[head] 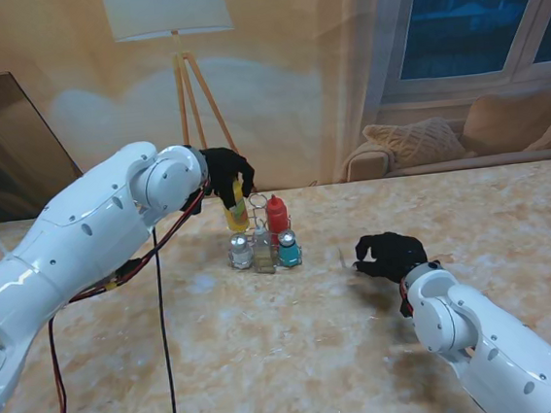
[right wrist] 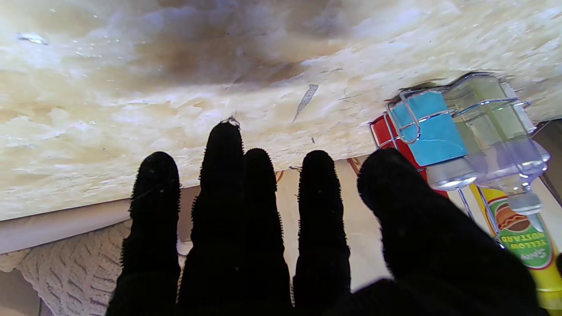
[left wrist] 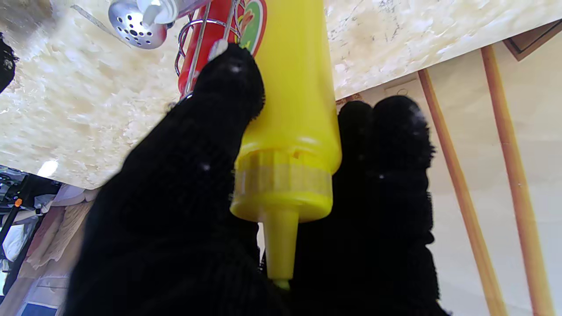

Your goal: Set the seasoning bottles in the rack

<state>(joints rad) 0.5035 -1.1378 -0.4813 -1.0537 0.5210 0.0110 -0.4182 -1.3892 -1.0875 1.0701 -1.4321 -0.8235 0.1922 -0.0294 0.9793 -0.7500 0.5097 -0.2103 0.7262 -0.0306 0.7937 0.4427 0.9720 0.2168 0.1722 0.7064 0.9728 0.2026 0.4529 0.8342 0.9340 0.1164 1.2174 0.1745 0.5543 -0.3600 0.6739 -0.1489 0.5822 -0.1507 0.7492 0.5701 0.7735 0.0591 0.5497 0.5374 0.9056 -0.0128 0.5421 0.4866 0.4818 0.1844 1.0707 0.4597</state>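
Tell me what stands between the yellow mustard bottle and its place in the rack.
Nothing visible does. The left hand holds the yellow mustard bottle upright at the far left corner of the rack, beside the red bottle. Whether its base is already seated, I cannot tell.

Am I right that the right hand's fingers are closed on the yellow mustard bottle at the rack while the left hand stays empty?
No, the hands are swapped: the left hand grips the yellow mustard bottle at the rack, per the left wrist view; the right hand is empty.

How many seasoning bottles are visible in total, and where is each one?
5. The yellow mustard bottle is in the left hand at the rack. In the rack: red bottle, blue shaker, silver-topped shaker, clear bottle. Others may be hidden.
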